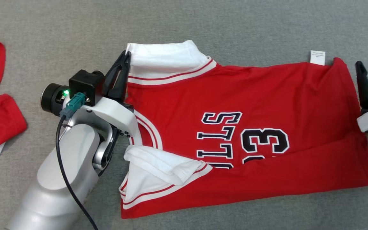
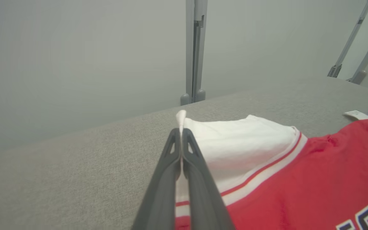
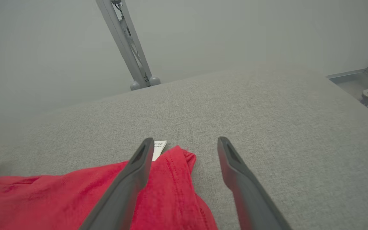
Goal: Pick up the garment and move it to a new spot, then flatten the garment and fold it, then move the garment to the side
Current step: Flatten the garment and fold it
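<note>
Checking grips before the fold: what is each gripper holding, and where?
Left gripper pinches the jersey at its white sleeve corner; right gripper is open, holding nothing.

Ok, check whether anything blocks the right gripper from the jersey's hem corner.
Nothing visible does. The right gripper is open, close beside the red jersey at its corner by the white tag, with only the bare grey surface around it. The left gripper is shut on the white sleeve.

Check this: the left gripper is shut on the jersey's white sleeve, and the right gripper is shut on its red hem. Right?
No: the right gripper is open, fingers apart at the red hem, per the right wrist view. The left gripper is shut on the white sleeve.
</note>
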You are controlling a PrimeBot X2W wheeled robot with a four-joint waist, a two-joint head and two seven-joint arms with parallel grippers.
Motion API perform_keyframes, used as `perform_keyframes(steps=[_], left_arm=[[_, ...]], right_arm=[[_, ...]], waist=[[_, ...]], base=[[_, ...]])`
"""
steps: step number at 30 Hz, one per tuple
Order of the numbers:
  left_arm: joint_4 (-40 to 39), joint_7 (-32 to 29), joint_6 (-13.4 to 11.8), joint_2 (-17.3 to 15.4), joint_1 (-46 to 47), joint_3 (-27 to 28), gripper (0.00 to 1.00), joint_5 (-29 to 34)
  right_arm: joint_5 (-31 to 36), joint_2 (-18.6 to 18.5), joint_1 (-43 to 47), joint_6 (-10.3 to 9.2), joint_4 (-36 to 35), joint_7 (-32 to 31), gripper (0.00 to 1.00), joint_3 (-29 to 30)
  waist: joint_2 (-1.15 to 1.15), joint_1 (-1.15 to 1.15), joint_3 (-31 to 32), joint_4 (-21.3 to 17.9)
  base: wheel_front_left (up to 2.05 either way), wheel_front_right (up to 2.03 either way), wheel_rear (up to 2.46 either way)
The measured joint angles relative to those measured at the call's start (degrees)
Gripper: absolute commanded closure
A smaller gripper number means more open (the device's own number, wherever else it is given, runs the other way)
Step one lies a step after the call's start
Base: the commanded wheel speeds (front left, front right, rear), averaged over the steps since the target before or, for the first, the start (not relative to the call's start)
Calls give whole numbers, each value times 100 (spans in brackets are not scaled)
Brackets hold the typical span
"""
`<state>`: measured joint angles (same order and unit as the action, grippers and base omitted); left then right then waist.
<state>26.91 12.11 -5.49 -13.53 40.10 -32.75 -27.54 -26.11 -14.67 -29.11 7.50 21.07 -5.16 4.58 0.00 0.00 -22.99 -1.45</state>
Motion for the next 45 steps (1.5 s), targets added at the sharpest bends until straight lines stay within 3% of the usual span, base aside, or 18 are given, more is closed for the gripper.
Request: perform_keyframes(steps=[10,20,21,22,23,28,36,45], left_arm=[[-689,-134,-142,68,-247,-158,100,-22],[-832,-201,-166,67,-265,-216,100,-23],[-838,-202,-168,66,-263,-218,100,-23],[-839,-204,-175,64,-260,-218,100,-24],[-839,-208,-182,60,-259,-218,100,-26],[-838,-237,-215,30,-259,-216,100,-55],[-761,-225,-283,16,-260,-147,100,-144],[-649,-149,-365,-1,-432,-52,100,-324]], right_arm=[[-624,-408,-1009,0,1475,-1171,0,-3],[-1078,-628,-1378,0,2020,-1669,0,-387],[-1149,-646,-1401,0,2040,-1711,50,-434],[-1210,-669,-1410,0,2041,-1726,87,-495],[-1258,-686,-1412,0,2038,-1725,100,-548],[-1466,-770,-1387,0,1846,-1437,100,-904],[-1738,-1078,-1236,0,1482,-125,100,-1446],[-2113,-1218,-860,0,1559,853,100,-1790]], waist=[[0,0,-64,469],[0,0,-202,532],[0,0,-209,529],[0,0,-214,524],[0,0,-217,518],[0,0,-197,472],[0,0,-55,414],[0,0,190,375]], base=[[0,0,0],[0,0,0],[0,0,0],[0,0,0],[0,0,0],[0,0,0],[0,0,0],[0,0,0]])
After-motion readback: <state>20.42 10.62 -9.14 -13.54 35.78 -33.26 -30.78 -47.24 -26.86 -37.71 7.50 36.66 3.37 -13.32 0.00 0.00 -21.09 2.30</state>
